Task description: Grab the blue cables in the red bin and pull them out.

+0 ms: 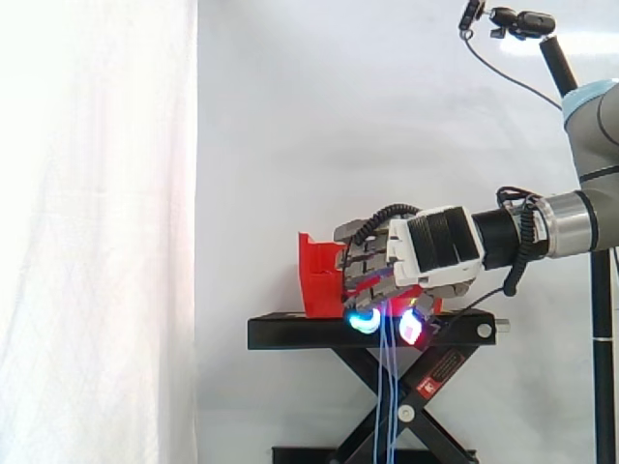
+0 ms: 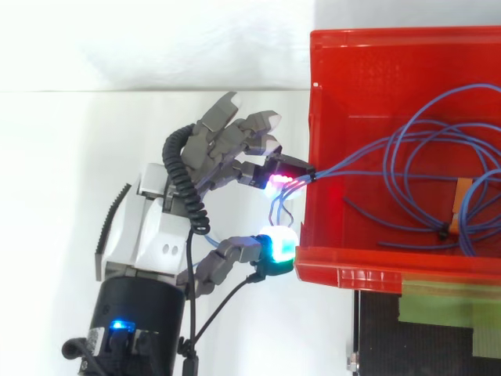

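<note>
White curtain (image 1: 97, 242) behind, red bin (image 2: 391, 270) on black stand (image 1: 290, 333). In the top view your hand (image 2: 156, 235) is at the bin's left wall, fingers open around the blue cables (image 2: 438, 149) at the rim. Most loops lie inside; some strands hang past the stand. Pinch tight and pull slowly left, away from the bin, so the loops clear the rim without dragging it.

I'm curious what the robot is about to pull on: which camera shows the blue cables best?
The top view: there the blue cables lie looped in the red bin and run out to the hand. The side view shows them as thin strands hanging below the hand, before the black stand.
</note>
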